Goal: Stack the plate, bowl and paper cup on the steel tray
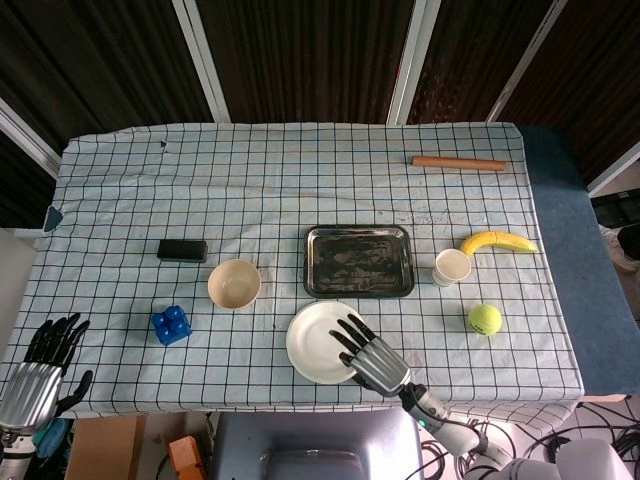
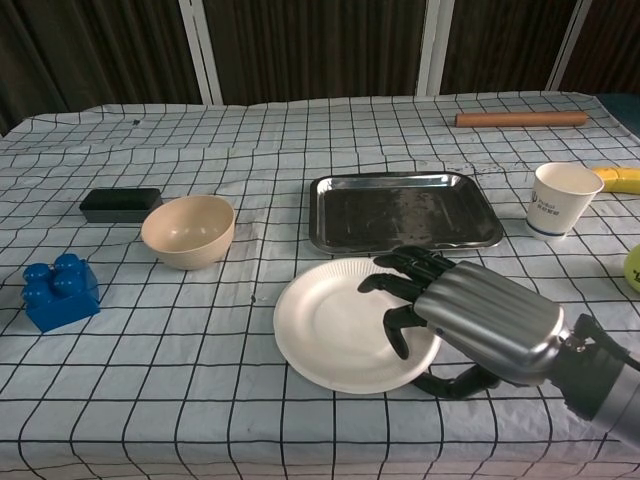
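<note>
White plate (image 2: 335,325) lies flat, right robot hand (image 2: 470,320) clamped on its rim.

The table (image 1: 300,190) is carrying one of each thing: one plate (image 1: 315,340), one bowl (image 1: 234,284), one cup (image 1: 451,267), one tray (image 1: 359,261), one banana (image 1: 497,241), one ball (image 1: 485,319), one blue block (image 1: 171,325), one black box (image 1: 182,250) and one wooden stick (image 1: 458,162). Two hands are showing, left hand (image 1: 35,378) and right hand (image 1: 373,358).
</note>
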Motion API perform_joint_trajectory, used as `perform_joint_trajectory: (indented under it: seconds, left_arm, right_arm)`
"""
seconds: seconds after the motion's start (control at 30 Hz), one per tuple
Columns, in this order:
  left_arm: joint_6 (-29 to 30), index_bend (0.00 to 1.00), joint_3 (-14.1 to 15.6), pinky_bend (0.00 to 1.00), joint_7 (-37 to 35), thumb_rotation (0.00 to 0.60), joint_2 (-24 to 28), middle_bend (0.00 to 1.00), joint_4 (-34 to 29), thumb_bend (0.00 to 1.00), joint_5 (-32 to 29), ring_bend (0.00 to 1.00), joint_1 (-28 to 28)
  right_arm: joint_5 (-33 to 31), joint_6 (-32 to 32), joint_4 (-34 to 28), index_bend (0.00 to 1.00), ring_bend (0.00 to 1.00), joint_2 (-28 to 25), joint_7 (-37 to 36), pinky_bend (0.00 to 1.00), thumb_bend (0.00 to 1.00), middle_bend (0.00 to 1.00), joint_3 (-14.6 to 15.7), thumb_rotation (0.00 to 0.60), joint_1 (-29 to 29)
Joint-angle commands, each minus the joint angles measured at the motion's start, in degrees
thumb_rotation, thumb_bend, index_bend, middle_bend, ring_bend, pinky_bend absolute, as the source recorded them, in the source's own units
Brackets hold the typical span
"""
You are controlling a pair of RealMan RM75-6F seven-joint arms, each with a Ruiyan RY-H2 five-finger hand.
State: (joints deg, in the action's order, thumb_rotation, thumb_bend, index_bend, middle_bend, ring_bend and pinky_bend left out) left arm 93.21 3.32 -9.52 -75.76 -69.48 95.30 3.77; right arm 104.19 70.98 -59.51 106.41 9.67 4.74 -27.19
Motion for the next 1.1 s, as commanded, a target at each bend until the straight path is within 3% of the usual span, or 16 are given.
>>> perform_joint_trajectory:
  seconds: [0.03, 0.4, 0.67, 1.1]
  left_arm:
    - [-0.11, 0.00, -0.17, 0.00, 0.06, 0.600, 0.10, 0.00, -0.06, 0.42, -0.23, 0.00, -0.09]
    - [0.62, 0.00, -0.43, 0.00, 0.33, 0.600, -0.02, 0.00, 0.39, 0.41, -0.08, 0.00, -0.58]
    - [0.98, 0.00, -0.63, 0.00, 0.20, 0.600, 0.00, 0.00, 0.78, 0.41, -0.24, 0.00, -0.94]
    - [1.28, 0.00, -0.93, 0.00, -0.76, 0.600, 0.13, 0.00, 1.62, 0.41, -0.37, 0.00, -1.21]
  right_arm:
    - [-0.13, -0.22, 1.02, 0.56, 0.00, 0.60, 0.20, 0.00, 0.22, 0.15, 0.21, 0.600, -0.23]
    - [0.84, 3.74, 3.41, 0.64, 0.01, 1.62, -1.14, 0.00, 0.44, 0.20, 0.61, 0.600, -0.19]
    - [1.97, 8.80, 3.26, 0.69, 0.03, 0.58, -2.17, 0.00, 0.46, 0.23, -0.13, 0.600, -0.15]
    - [0.94, 17.48, -1.23, 0.71, 0.05, -3.80, -0.03, 0.04, 0.46, 0.24, -8.07, 0.600, -2.05]
